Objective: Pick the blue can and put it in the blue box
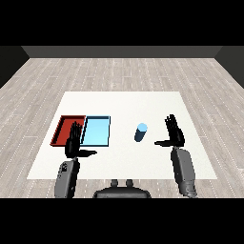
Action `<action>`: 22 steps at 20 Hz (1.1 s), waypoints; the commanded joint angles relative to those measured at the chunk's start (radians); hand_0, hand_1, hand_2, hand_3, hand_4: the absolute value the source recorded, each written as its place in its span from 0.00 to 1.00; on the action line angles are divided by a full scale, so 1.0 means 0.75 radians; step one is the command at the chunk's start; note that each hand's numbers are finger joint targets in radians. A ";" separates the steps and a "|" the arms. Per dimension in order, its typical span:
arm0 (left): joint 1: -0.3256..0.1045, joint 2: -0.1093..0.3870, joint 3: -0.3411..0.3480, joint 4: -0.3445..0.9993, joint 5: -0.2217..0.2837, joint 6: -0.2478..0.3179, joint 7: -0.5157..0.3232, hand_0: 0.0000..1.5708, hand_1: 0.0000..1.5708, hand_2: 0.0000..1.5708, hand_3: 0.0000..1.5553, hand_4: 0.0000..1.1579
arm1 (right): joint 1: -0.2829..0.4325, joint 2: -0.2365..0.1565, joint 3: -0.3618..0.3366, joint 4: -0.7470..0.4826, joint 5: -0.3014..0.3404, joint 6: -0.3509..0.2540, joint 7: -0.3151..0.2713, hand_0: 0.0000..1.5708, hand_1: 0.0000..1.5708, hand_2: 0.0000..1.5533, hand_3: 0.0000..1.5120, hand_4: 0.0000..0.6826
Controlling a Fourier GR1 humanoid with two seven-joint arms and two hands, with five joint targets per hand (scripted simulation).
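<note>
A blue can [140, 132] stands upright on the white table [124, 107], right of the middle. The light blue tray [96, 131] lies left of it with nothing inside, beside the red tray [68, 128]. My right hand [174, 132] is raised to the right of the can, fingers straight and thumb pointing toward it, a short gap away. In front of the two trays my left hand [73, 143] is held up with straight fingers, covering part of the red tray's near right corner. Neither hand holds anything.
The red tray also has nothing in it. White table surface stretches behind the trays and the can. The table's front edge runs just below both hands.
</note>
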 commanded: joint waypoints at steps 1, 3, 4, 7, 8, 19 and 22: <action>0.064 -0.001 -0.013 -0.150 0.011 0.017 0.074 0.00 0.00 0.00 0.00 0.00 | -0.032 0.060 0.051 0.062 0.063 -0.069 -0.034 0.00 0.00 0.00 0.00 0.00; 0.045 -0.031 -0.035 -0.001 -0.034 0.013 -0.051 0.00 0.00 0.00 0.00 0.00 | 0.063 0.030 0.029 -0.092 0.010 -0.053 0.039 0.00 0.00 0.00 0.00 0.00; 0.058 -0.002 -0.009 -0.073 0.000 0.000 0.003 0.00 0.00 0.00 0.00 0.00 | -0.040 0.036 0.002 0.106 -0.006 -0.042 0.003 0.00 0.00 0.00 0.00 0.00; 0.059 -0.037 -0.061 -0.089 -0.062 0.054 0.014 0.00 0.00 0.00 0.00 0.00 | -0.044 0.013 0.009 0.148 -0.009 0.006 -0.015 0.00 0.00 0.00 0.00 0.00; 0.003 -0.054 -0.068 -0.004 -0.048 0.069 -0.007 0.00 0.00 0.00 0.00 0.00 | -0.060 -0.007 -0.021 0.064 -0.082 0.006 0.104 0.00 0.00 0.00 0.00 0.00; -0.042 -0.012 0.013 0.060 -0.001 0.025 -0.043 0.00 0.00 0.00 0.00 0.00 | -0.154 0.059 0.019 0.275 -0.045 -0.077 0.057 0.00 0.00 0.00 0.00 0.00; 0.059 -0.006 0.004 -0.014 0.017 -0.003 -0.070 0.00 0.00 0.00 0.00 0.00 | -0.197 0.081 0.033 0.398 -0.014 -0.095 0.011 0.00 0.00 0.00 0.00 0.00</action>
